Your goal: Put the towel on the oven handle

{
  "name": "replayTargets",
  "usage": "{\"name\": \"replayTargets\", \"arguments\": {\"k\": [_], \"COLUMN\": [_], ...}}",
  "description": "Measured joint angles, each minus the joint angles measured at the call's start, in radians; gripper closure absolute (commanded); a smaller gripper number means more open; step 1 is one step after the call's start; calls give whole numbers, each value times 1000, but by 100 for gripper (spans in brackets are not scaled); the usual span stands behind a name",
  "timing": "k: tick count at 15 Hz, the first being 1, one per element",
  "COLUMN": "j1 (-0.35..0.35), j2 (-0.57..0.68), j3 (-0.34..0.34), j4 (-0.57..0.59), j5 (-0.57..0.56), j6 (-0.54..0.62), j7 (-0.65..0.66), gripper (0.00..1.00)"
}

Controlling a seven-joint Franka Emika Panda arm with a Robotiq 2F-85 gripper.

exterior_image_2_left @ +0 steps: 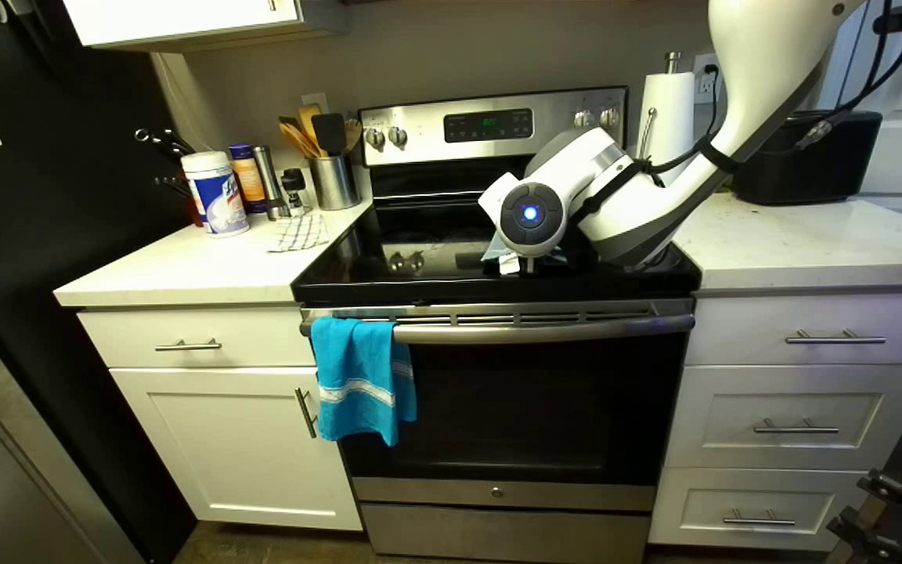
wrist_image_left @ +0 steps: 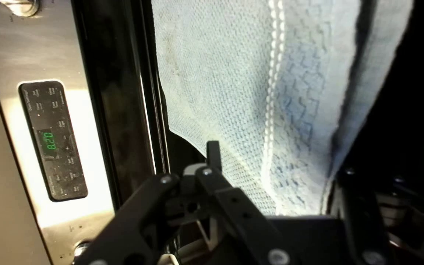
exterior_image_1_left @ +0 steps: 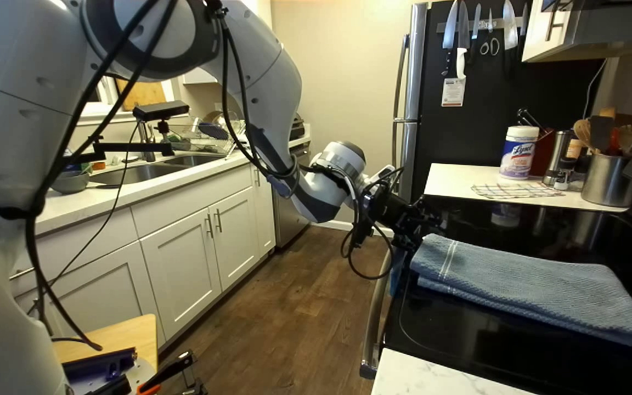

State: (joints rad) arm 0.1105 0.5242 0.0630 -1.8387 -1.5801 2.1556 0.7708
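Note:
A folded blue-grey towel (exterior_image_1_left: 530,285) with white stripes lies on the black stovetop. In the wrist view the towel (wrist_image_left: 234,92) looks pale and fills the middle. In an exterior view only a small bit of it (exterior_image_2_left: 496,247) shows behind the arm. My gripper (exterior_image_1_left: 423,227) is at the towel's striped end, near the stove's front edge. In the wrist view the gripper (wrist_image_left: 280,162) is open, its fingers wide apart with the towel's end between them. Whether the fingers touch the towel I cannot tell. The steel oven handle (exterior_image_2_left: 529,333) runs along the oven front; it also shows here (exterior_image_1_left: 372,329).
A bright blue towel (exterior_image_2_left: 361,384) hangs on the handle's end. The control panel (exterior_image_2_left: 490,125) stands behind the stovetop. A wipes tub (exterior_image_1_left: 519,152), a checked cloth (exterior_image_1_left: 516,190) and a utensil pot (exterior_image_1_left: 609,178) are on the counter beside the stove. A paper towel roll (exterior_image_2_left: 666,117) stands across.

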Motion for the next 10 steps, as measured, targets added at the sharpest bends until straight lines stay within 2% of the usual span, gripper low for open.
{"name": "replayTargets", "arguments": {"k": [4,6,10], "j1": [0,0,0], "j2": [0,0,0], "j3": [-1,-1,-1], "j4": [1,2,3], "j5": [0,0,0], "j6": [0,0,-1], "j7": [0,0,0], "gripper": [97,100,98]}}
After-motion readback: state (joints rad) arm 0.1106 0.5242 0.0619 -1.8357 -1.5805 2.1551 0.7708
